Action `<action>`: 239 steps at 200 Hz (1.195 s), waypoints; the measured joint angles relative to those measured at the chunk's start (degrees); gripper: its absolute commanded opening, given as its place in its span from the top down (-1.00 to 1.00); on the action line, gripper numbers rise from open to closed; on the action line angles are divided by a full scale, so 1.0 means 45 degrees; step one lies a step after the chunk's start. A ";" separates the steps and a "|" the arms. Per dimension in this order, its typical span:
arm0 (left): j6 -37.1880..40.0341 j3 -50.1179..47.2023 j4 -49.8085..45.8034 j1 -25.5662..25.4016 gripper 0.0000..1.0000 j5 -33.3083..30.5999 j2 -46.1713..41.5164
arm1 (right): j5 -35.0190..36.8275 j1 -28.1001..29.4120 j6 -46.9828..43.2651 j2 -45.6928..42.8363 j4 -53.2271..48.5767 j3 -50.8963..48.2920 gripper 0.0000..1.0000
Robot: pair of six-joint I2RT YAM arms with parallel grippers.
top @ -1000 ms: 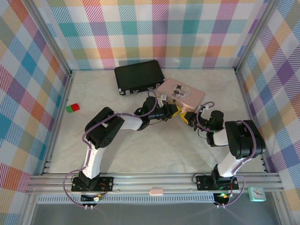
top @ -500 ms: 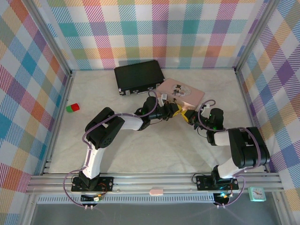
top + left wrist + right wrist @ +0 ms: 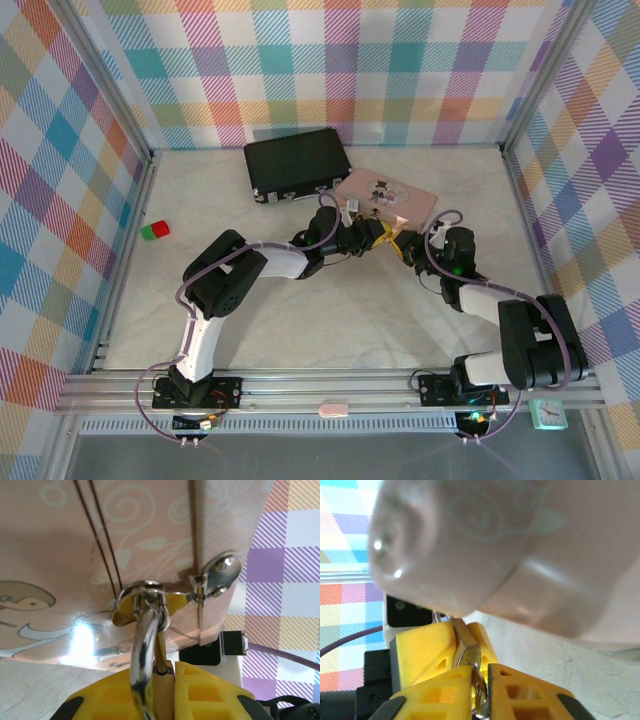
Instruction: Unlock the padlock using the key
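Left wrist: padlock (image 3: 144, 647) between shut jaws

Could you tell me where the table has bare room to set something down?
Free: the near strip between the arm bases; the left side between the red and green blocks and the black case; the far right corner beyond the pink box. Crowded: the middle, where the left gripper and right gripper meet at the pink box's near edge.

Lab test cell: aluminium frame (image 3: 330, 385), plaid walls (image 3: 330, 70)
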 measured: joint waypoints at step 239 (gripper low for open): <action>-0.0151 0.0005 0.0015 -0.0408 1.00 -0.1428 0.0000 | 0.0466 0.0092 -0.0505 0.0219 0.1851 -0.0665 0.78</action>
